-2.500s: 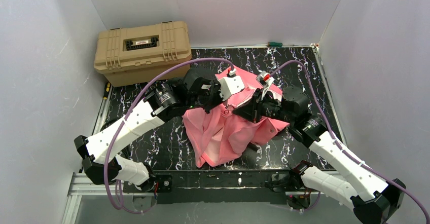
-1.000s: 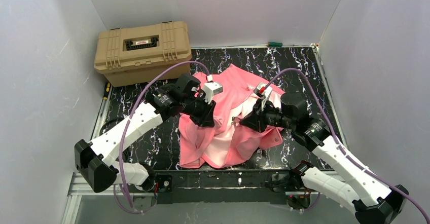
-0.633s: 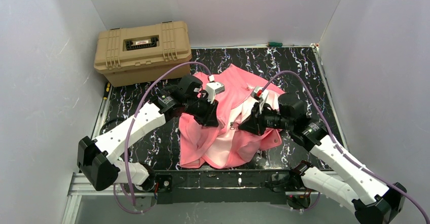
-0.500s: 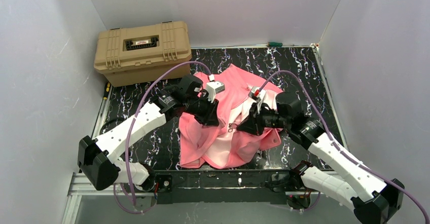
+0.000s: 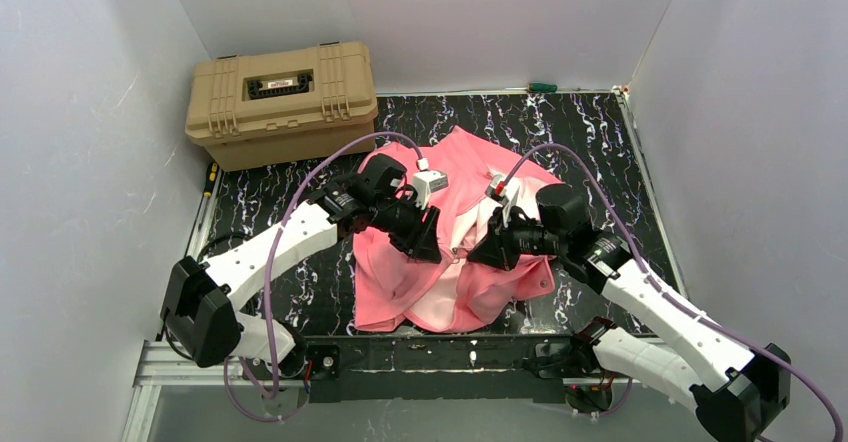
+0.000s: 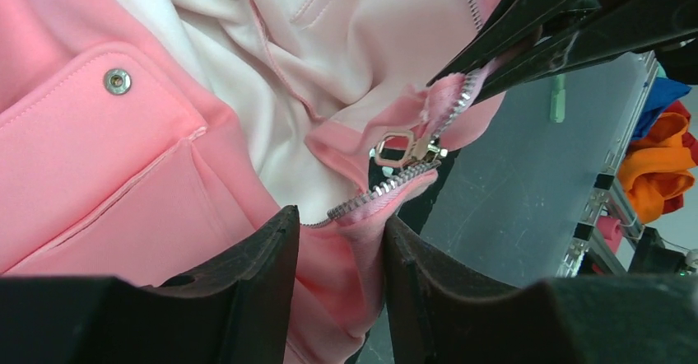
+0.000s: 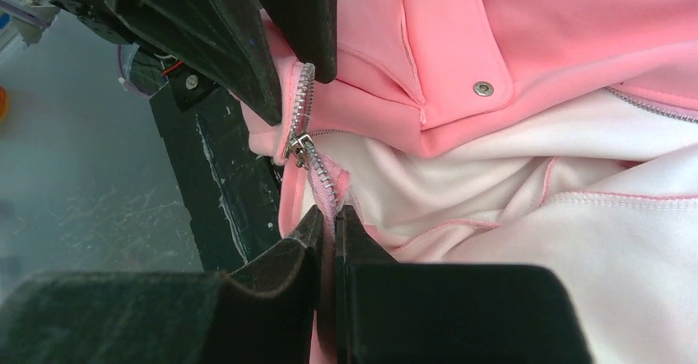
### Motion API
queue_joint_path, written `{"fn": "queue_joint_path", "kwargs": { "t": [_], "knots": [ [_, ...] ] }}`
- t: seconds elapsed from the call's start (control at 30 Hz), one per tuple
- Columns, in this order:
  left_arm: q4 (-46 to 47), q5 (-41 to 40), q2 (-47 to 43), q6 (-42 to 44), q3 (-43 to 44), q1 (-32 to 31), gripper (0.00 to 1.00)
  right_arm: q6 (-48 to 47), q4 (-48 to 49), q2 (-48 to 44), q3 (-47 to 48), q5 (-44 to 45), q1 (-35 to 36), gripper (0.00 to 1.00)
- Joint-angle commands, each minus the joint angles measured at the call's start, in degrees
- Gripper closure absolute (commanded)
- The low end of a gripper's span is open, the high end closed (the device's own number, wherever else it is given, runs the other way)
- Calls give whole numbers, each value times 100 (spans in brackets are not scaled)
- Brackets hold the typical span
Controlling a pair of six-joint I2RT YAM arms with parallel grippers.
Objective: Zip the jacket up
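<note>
Judged barely started: front of the jacket [image 5: 395, 272] spread open, pale lining on show, no closed run of teeth to be seen anywhere. Slider [image 6: 403, 148] sitting at what looks like the bottom end of the zipper, at 1 o'clock from the left gripper [image 6: 339, 232] in the left wrist view, one row of teeth running down into that gripper and another off toward 2 o'clock into the right gripper [image 7: 329, 216]. Right gripper clamped almost closed on the zipper tape just below the slider. Left gripper part-way apart around the other tape edge; cannot tell whether pinching or merely straddling. Left to do, most likely: seat both ends in the slider, then draw it up the whole front. Lies crumpled at the middle of the black marbled table [image 5: 590, 132], with the tan case [image 5: 280, 97] right beside it at 10 o'clock. Soft, salmon-pink, bunched in folds; patch pocket closed by a metal snap [image 6: 117, 81].
</note>
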Motion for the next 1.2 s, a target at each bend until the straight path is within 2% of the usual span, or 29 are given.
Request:
{"fn": "queue_joint_path", "kwargs": {
  "t": [0.0,0.17,0.6,0.67,0.77,0.8,1.17],
  "knots": [
    [197,321,28,-136,71,21,60,87,392,132,-13,-193,-11,99],
    [294,147,7,-229,-4,24,58,282,841,293,-134,-371,-12,99],
    [457,123,-64,-333,26,68,54,370,1172,596,-13,-430,-3,99],
    [478,183,-71,-336,19,75,51,400,1222,630,12,-432,-5,99],
    [491,259,-93,-324,17,72,37,410,1264,696,53,-456,6,99],
    [489,275,-87,-312,14,72,37,415,1288,707,58,-458,6,99],
    [678,533,-24,-312,-14,76,38,498,1508,854,124,-426,85,99]
  ]
}}
